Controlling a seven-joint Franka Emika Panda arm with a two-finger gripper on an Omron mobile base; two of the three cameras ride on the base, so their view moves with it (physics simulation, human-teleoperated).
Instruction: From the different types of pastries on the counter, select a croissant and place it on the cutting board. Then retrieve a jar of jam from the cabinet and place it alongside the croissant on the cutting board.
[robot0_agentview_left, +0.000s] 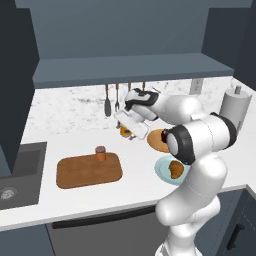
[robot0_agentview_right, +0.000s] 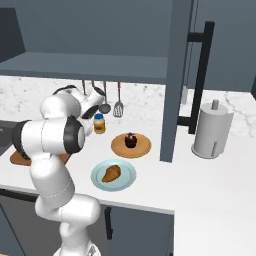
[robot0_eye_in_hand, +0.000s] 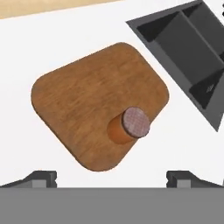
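The orange-red jar of jam (robot0_agentview_left: 100, 153) (robot0_eye_in_hand: 130, 126) stands upright on the wooden cutting board (robot0_agentview_left: 85, 172) (robot0_eye_in_hand: 87, 100), near its far edge. On a light blue plate (robot0_agentview_right: 125, 179) to the right lies the golden croissant (robot0_agentview_left: 175, 168) (robot0_agentview_right: 111, 173). The dark muffin (robot0_agentview_right: 130, 140) sits on a round tan plate (robot0_agentview_right: 142, 148). My gripper (robot0_agentview_left: 129, 127) (robot0_eye_in_hand: 113, 179) hangs above the counter (robot0_agentview_left: 75, 125), up and to the right of the board. It is open, and its fingertips (robot0_eye_in_hand: 41, 178) are spread wide with nothing between them.
A yellow jar with a blue lid (robot0_agentview_right: 99, 123) stands by the wall behind my hand. Utensils (robot0_agentview_left: 107, 102) hang under the cabinet ledge (robot0_agentview_left: 130, 70). A dark sink (robot0_agentview_left: 15, 180) (robot0_eye_in_hand: 192, 65) lies left of the board, and a paper towel roll (robot0_agentview_right: 212, 131) stands at the right.
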